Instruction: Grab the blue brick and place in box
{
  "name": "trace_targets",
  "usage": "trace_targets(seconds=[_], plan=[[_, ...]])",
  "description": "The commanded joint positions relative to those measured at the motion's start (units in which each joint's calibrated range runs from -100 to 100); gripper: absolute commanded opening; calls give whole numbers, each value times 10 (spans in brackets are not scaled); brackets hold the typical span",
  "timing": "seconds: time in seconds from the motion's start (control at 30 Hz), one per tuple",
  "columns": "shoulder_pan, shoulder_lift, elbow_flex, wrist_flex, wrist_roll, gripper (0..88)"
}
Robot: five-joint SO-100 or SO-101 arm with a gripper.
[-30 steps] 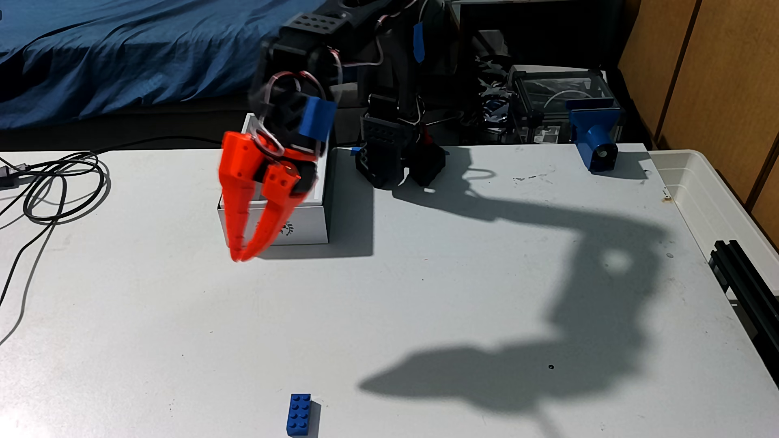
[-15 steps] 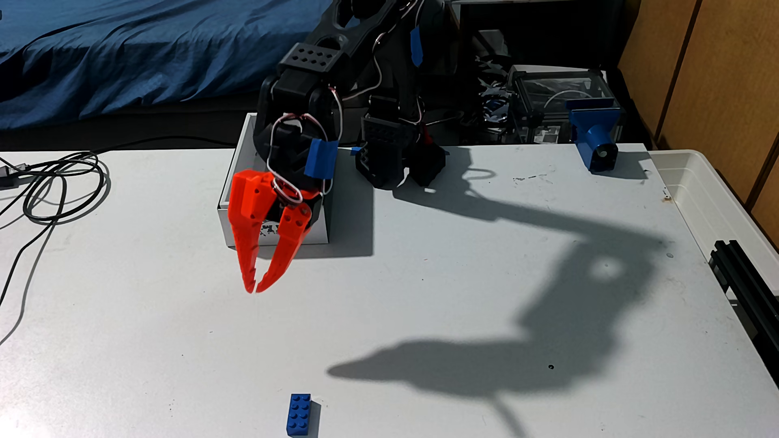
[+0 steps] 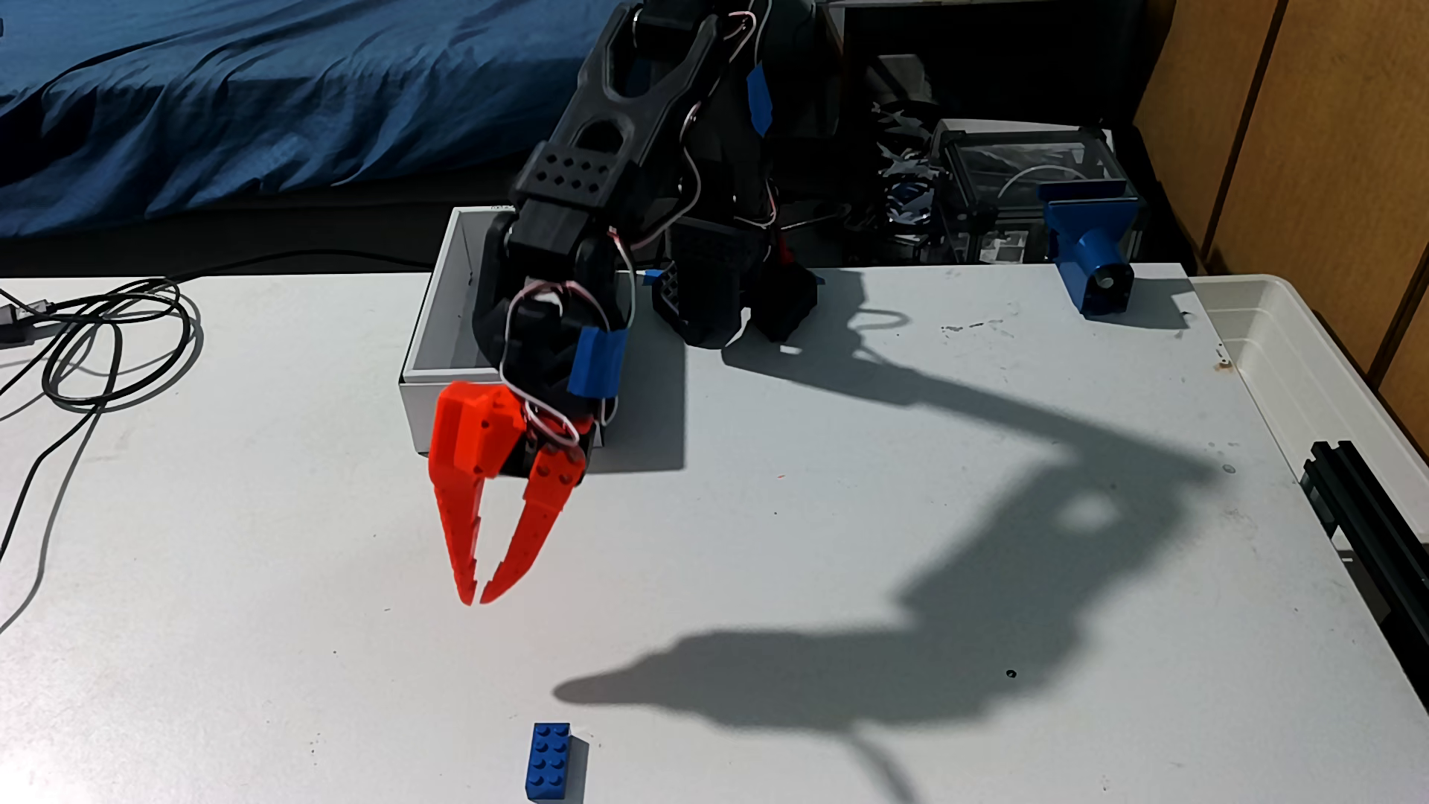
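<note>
The blue brick [image 3: 550,761] lies studs-up on the white table [image 3: 773,541], close to the front edge and a little left of centre. My orange gripper [image 3: 478,600] hangs above the table, pointing down toward the front, well behind the brick and slightly left of it. Its fingers [image 3: 456,533] form a narrow V with a small gap at the tips and nothing between them. The white box [image 3: 415,413] stands open-topped behind the gripper. My black arm covers much of the box's inside and front wall.
Coiled black cables [image 3: 116,340] lie at the table's left edge. A blue block with a round lens [image 3: 1090,263] stands at the back right, a translucent tub [image 3: 1276,340] and a black rail [image 3: 1369,526] along the right. The arm's shadow [image 3: 928,618] crosses the middle.
The arm has reached forward and down from over the box toward the table's front. The fingertips, touching a second ago, have parted slightly. The brick has not moved.
</note>
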Motion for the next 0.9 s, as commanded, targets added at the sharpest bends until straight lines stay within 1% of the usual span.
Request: trace_targets(seconds=[0.0, 0.13, 0.2, 0.33, 0.43, 0.73, 0.87], plan=[[-12, 7, -21, -23, 4, 17], [-20, 27, -44, -31, 3, 24], [-20, 39, -60, -31, 4, 73], [-20, 63, -93, -31, 1, 210], [-20, 83, -118, -31, 0, 271], [-20, 120, -148, -31, -1, 353], [-20, 130, -149, -32, -1, 358]])
